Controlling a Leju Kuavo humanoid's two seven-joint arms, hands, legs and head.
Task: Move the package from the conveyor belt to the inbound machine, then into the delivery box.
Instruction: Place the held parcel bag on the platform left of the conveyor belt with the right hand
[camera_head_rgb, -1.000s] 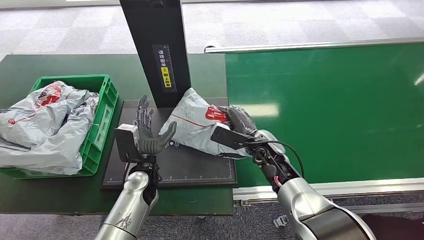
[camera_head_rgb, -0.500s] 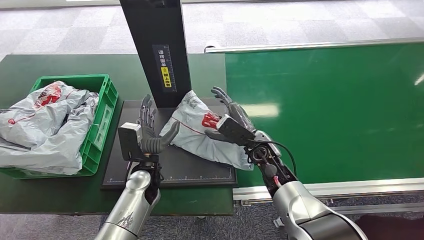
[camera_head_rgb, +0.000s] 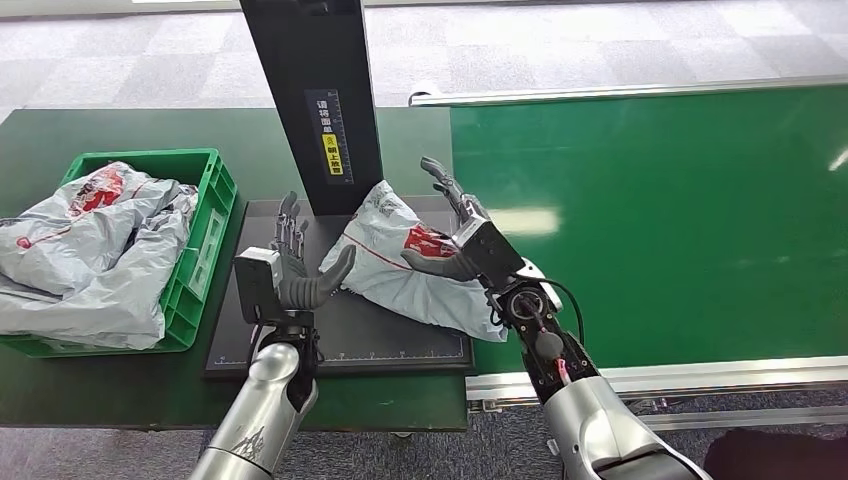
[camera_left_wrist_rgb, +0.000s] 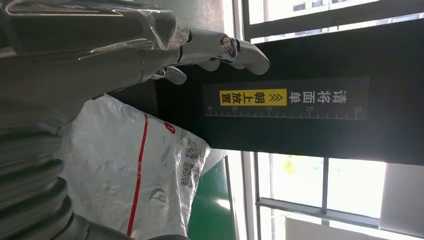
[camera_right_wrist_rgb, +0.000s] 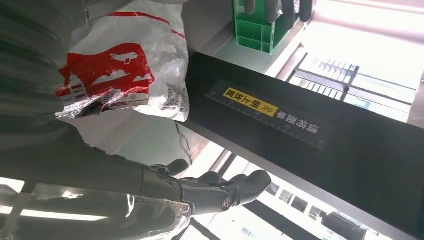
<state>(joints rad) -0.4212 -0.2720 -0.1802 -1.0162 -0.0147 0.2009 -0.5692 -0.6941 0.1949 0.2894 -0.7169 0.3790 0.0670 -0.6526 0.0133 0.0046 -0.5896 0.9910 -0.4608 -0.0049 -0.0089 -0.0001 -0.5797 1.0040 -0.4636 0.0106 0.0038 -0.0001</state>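
Observation:
A grey package (camera_head_rgb: 390, 265) with a red print lies on the black platform (camera_head_rgb: 350, 335) of the inbound machine, leaning towards its black post (camera_head_rgb: 312, 100). My right hand (camera_head_rgb: 462, 238) is open just right of the package, fingers spread upward, thumb reaching over the bag. I cannot tell whether the thumb touches it. To the package's left my left hand (camera_head_rgb: 297, 262) stands open, thumb pointing at the bag and a small gap between. The left wrist view shows the package (camera_left_wrist_rgb: 135, 180) past the hand's fingers (camera_left_wrist_rgb: 220, 47). The right wrist view shows the package's red print (camera_right_wrist_rgb: 110, 75).
A green crate (camera_head_rgb: 207, 235) holding several grey packages sits left of the platform on the dark table. The green conveyor belt (camera_head_rgb: 660, 220) stretches to the right, with a metal rail (camera_head_rgb: 660, 375) along its near edge. The post carries a yellow label (camera_head_rgb: 332, 150).
My right hand has let go of the package, opened its fingers and lifted a little. The package has settled onto the platform. The left hand has barely moved.

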